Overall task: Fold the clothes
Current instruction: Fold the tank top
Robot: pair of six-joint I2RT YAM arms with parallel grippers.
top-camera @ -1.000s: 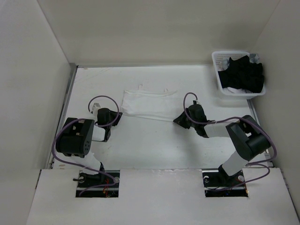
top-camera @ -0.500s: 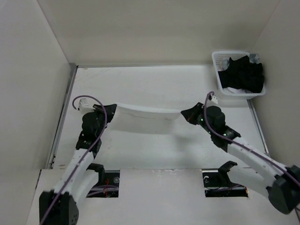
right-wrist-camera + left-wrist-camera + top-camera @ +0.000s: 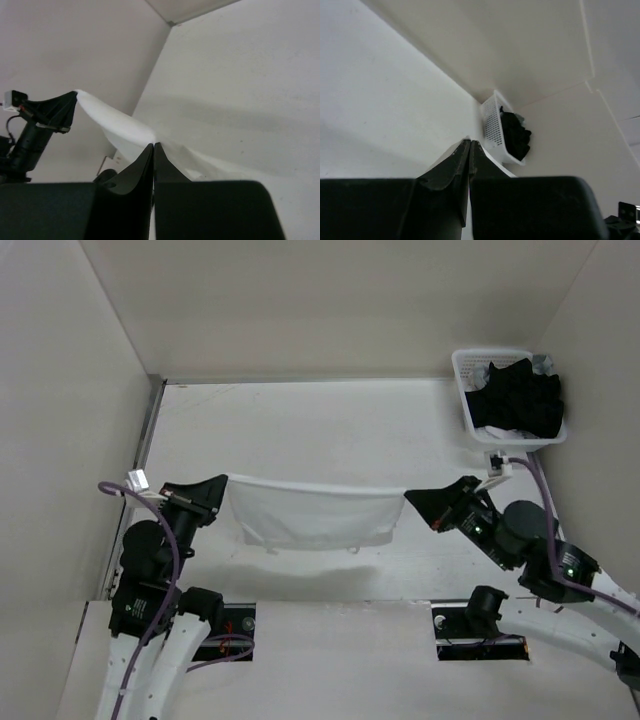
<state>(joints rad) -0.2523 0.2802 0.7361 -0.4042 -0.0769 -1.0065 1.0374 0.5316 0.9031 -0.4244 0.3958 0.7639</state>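
The white camisole (image 3: 315,520) is hanging in the air, lifted off the counter (image 3: 330,420) and stretched sideways between the two grippers. It is well to the left of the white basket (image 3: 462,365) and nearer the arm bases than the basket is. The left gripper (image 3: 222,481) is pinching the top corner farthest from the basket, its jaws pressed together on the cloth. The right gripper (image 3: 408,496) is clamping the corner nearest the basket, its jaws likewise closed on the fabric. The top edge is sagging slightly between them, the body is drooping below it, and two thin straps (image 3: 352,550) are dangling from the lower hem. In the right wrist view the fabric is running from the closed fingers (image 3: 145,160) across to the other gripper. The basket is holding black clothes (image 3: 520,400).
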